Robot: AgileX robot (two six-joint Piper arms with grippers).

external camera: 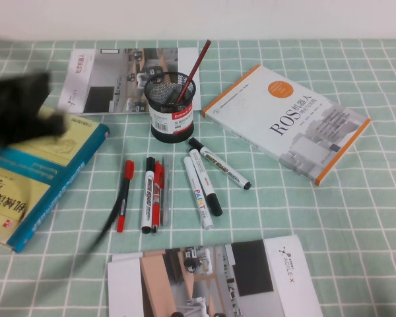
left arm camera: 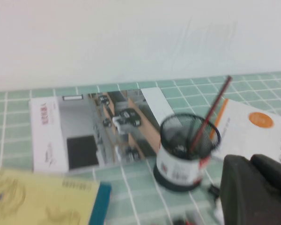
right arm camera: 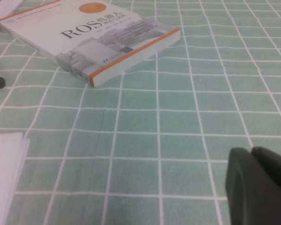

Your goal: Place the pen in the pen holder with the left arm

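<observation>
The thin dark-red pen (external camera: 193, 69) stands tilted inside the black wire-mesh pen holder (external camera: 171, 109), its upper end sticking out toward the back right. Both also show in the left wrist view, the pen (left arm camera: 210, 112) in the holder (left arm camera: 185, 154). My left gripper (external camera: 49, 122) is a blurred black shape at the far left, over the teal book and well apart from the holder. In its wrist view the left gripper (left arm camera: 255, 187) is shut and empty. My right gripper (right arm camera: 253, 183) is shut and empty over bare checked cloth, out of the high view.
Several markers (external camera: 201, 191) and a black pen with a red cap (external camera: 124, 195) lie in front of the holder. A ROS book (external camera: 287, 119) lies to the right and a teal-and-yellow book (external camera: 33, 178) to the left. Magazines lie behind (external camera: 112, 79) and at the front (external camera: 211, 281).
</observation>
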